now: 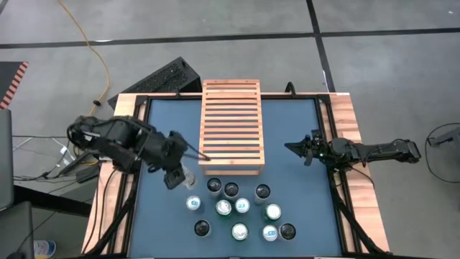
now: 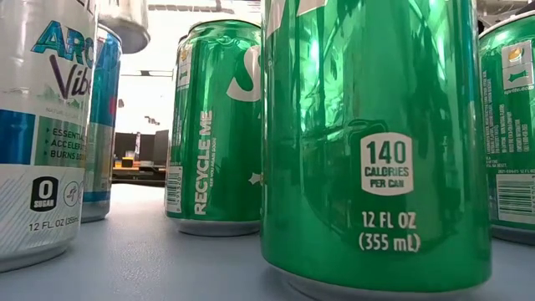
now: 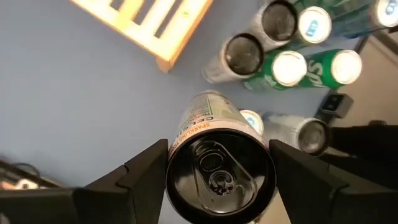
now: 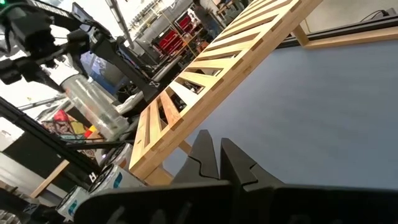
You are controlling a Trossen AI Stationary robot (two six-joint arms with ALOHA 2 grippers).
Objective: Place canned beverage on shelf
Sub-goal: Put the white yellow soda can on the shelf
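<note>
A silver-white can with a black top (image 3: 221, 174) hangs above the blue table (image 1: 295, 194), with my left gripper (image 1: 176, 175) shut on it near the shelf's near left corner. The right wrist view shows the same can (image 4: 93, 107) tilted in the air. The shelf (image 1: 231, 126), a light wooden rack of slats, stands on the table's far middle with nothing on it. Several more cans (image 1: 237, 208), green, white and black-topped, stand upright on the table in front of it. My right gripper (image 1: 290, 147) is shut and holds nothing; it points level at the shelf from the right edge. My left gripper pinches the can's wall just under its top rim (image 3: 177, 155) between its two fingers (image 3: 146, 174), one on each opposite side. The fingers come from above, slanting down. The can hangs below them, tilted and lifted clear of the table.
The group of standing cans (image 3: 273, 65) lies just right of and below the lifted can. A wooden border (image 1: 352, 129) frames the table. A black box, like a speaker, lies beyond the far left corner.
</note>
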